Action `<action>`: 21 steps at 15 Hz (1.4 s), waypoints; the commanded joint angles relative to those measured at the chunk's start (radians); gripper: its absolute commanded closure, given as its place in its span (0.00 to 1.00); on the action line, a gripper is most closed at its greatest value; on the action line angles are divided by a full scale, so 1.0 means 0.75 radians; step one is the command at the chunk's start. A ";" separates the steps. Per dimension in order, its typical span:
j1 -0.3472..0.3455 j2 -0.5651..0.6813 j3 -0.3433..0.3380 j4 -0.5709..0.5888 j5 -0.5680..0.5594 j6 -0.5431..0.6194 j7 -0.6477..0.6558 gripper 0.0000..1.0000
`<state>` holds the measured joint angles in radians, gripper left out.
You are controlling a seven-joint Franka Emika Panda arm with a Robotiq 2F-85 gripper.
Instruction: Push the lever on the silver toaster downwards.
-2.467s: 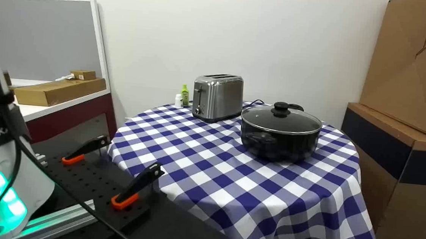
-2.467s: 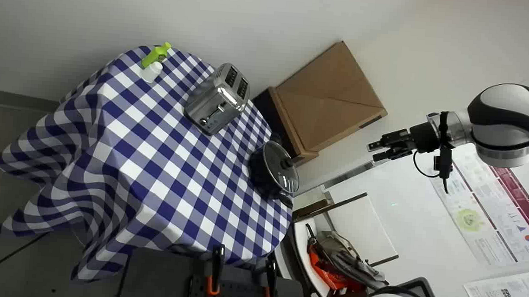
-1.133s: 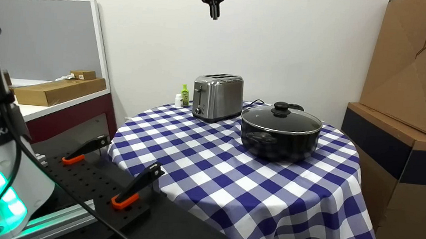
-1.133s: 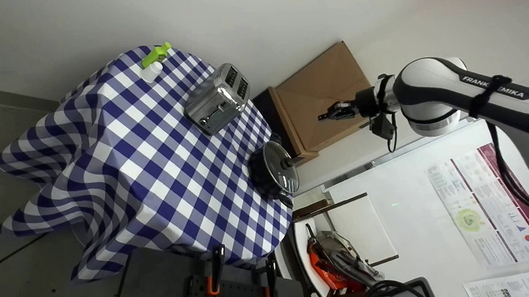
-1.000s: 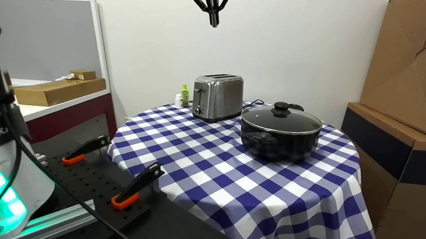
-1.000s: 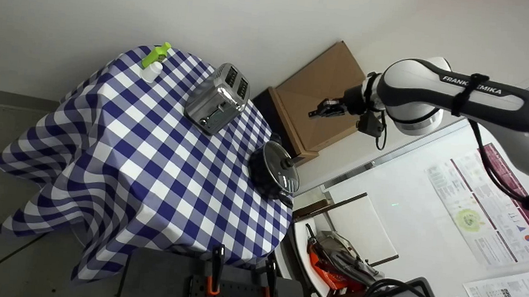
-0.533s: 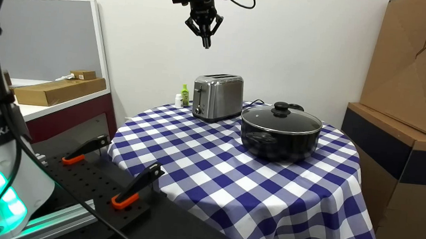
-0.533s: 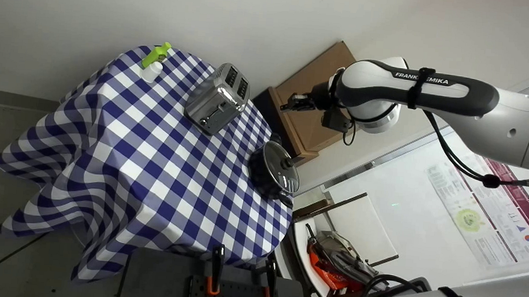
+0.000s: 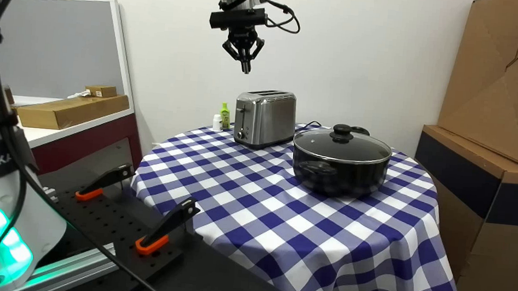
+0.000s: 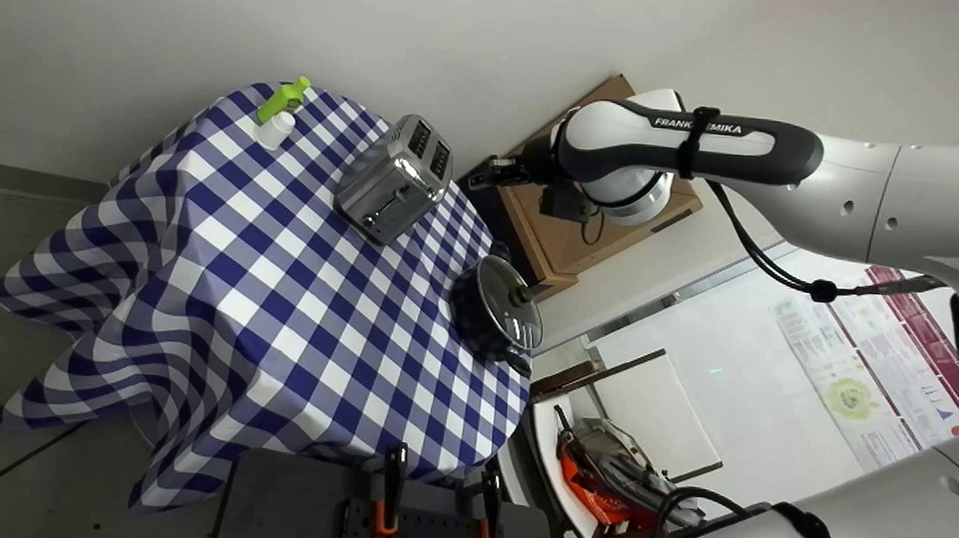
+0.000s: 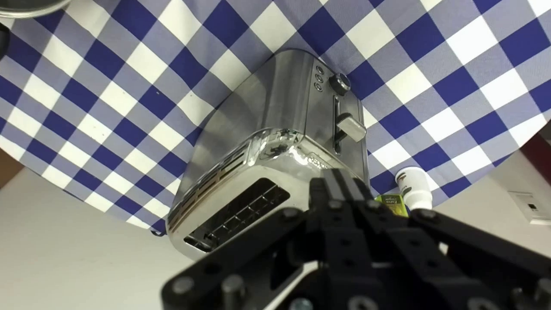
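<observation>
The silver toaster (image 9: 276, 119) stands upright on the checkered tablecloth, and both exterior views show it. On its narrow end face, the lever (image 11: 352, 128) sticks out from the upper part of a vertical slot, above a round knob (image 11: 340, 83). My gripper (image 9: 245, 69) hangs in the air above the toaster's lever end, fingers pointing down, touching nothing. In the wrist view the gripper (image 11: 339, 173) is shut with nothing between its fingers. It covers part of the toaster's top there, including one bread slot; the lever is in plain sight.
A black lidded pot (image 9: 337, 177) stands near the toaster on the same table. Behind the toaster's lever end are a white bottle (image 11: 414, 186) and a green bottle (image 9: 225, 116). Tall cardboard boxes (image 9: 479, 218) stand on one side of the table. Two clamps (image 9: 167, 224) sit at the mounting plate.
My gripper has come into the exterior view from above and sunk towards the toaster, and it has gone from open to shut. Toaster, pot and bottles have not moved.
</observation>
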<state>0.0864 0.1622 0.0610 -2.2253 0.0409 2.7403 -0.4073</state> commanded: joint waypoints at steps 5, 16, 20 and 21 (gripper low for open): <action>-0.014 0.276 0.036 0.233 -0.114 0.009 0.084 1.00; -0.030 0.386 0.120 0.266 -0.112 0.005 0.071 1.00; -0.022 0.407 0.112 0.261 -0.128 0.020 0.086 1.00; -0.022 0.414 0.109 0.260 -0.130 0.024 0.087 1.00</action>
<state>0.0772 0.4510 0.1399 -2.0430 -0.0317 2.7464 -0.3684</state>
